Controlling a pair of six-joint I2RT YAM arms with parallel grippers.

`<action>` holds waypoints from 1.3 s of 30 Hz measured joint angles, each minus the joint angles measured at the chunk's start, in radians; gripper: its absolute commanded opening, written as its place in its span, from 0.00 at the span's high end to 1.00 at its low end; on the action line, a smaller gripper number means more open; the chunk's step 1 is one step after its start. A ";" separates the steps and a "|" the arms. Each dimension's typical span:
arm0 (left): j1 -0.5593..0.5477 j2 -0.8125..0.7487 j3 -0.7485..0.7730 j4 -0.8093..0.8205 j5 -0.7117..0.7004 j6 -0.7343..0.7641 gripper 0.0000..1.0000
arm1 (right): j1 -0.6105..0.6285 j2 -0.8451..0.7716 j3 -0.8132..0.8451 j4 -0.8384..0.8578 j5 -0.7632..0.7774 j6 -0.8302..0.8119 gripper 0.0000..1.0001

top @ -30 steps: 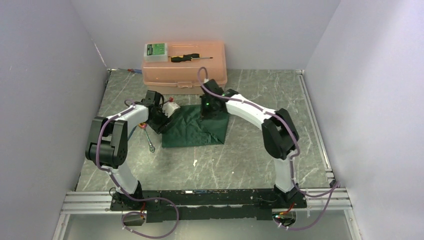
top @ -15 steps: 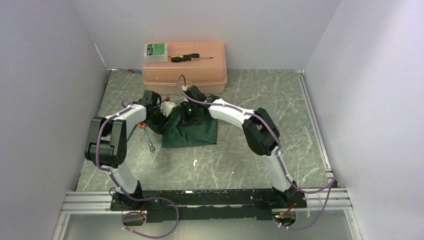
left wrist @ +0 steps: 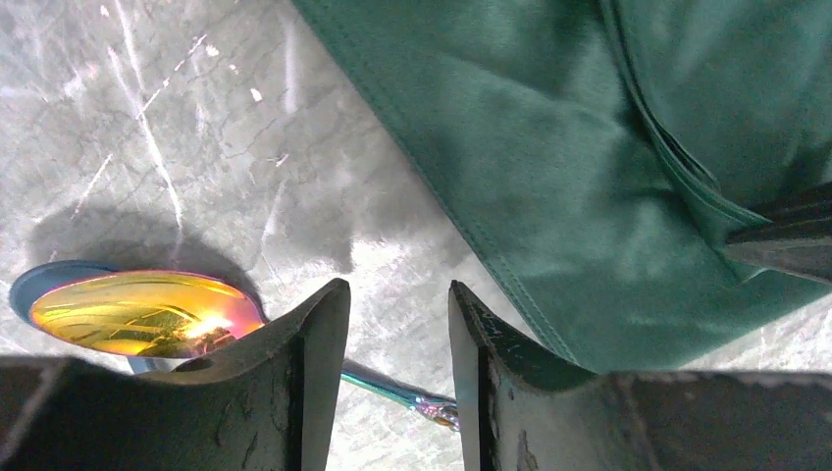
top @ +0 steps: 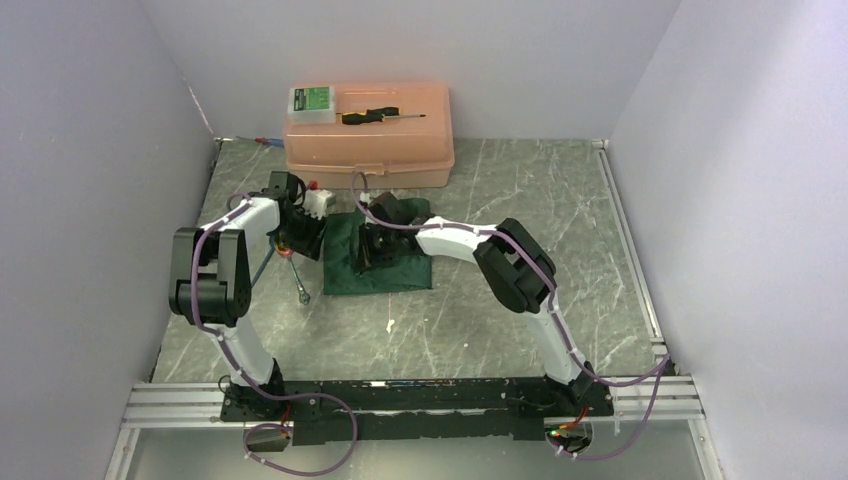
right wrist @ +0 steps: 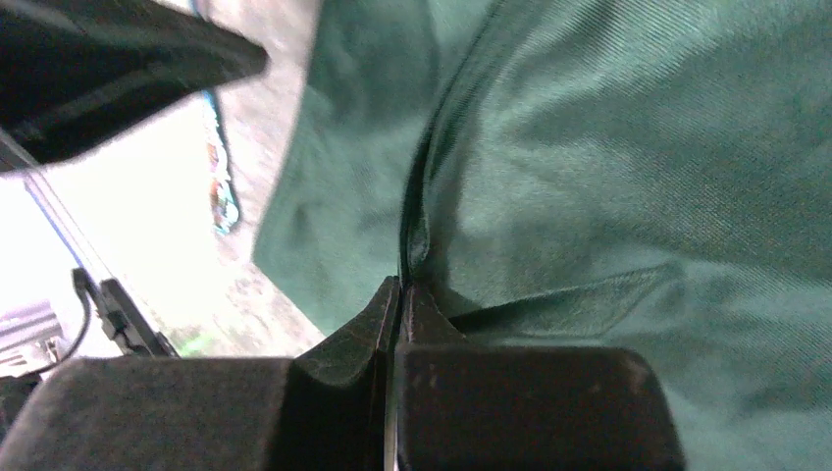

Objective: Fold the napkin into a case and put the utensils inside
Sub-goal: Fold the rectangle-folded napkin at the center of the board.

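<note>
1. Mid-desk (top: 500, 300): dark green napkin (top: 395, 268), mostly flat, with one layer raised into a fold towards its left side.
2. Right jaws: pressed together, pinching the edge of that raised fold between the tips, low over the cloth.
3. Right arm (top: 450, 238): reaching in from the right across the napkin's back half.
4. Left jaws: spread partway, gripping nothing, set astride the thin handle of the spoon (left wrist: 137, 314), close to the desk; contact with the desk impossible to tell.
5. Spoon: shiny gold head, lying on the bare desk just left of the napkin and apart from its hem, the head out to the left of the left finger, the handle crossing under the gap.
6. Spoon's handle end: on the desk, nearer the arm bases than the head, just beside the napkin's near left corner, not touching the cloth.
7. Spoon outside the napkin.
8. Left arm (top: 252, 215): bent in along the left side of the desk, wrist beside the napkin's left edge.
9. Back of the desk: peach box (top: 370, 165), lid shut, with a screwdriver (top: 380, 116) and a green pack (top: 313, 101) on top, well apart from the jaws.
</note>
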 measured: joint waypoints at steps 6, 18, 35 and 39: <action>0.023 0.066 0.043 -0.015 0.007 -0.077 0.53 | 0.001 -0.002 -0.060 0.039 -0.023 0.002 1.00; 0.026 0.138 0.128 -0.024 0.026 -0.161 0.56 | 0.016 0.018 0.170 0.007 -0.044 -0.011 1.00; 0.027 0.140 0.136 -0.025 0.015 -0.195 0.56 | 0.055 0.113 0.148 -0.062 -0.074 -0.048 0.90; 0.027 0.140 0.137 -0.026 0.011 -0.194 0.56 | 0.061 0.114 0.180 -0.066 -0.080 -0.047 0.87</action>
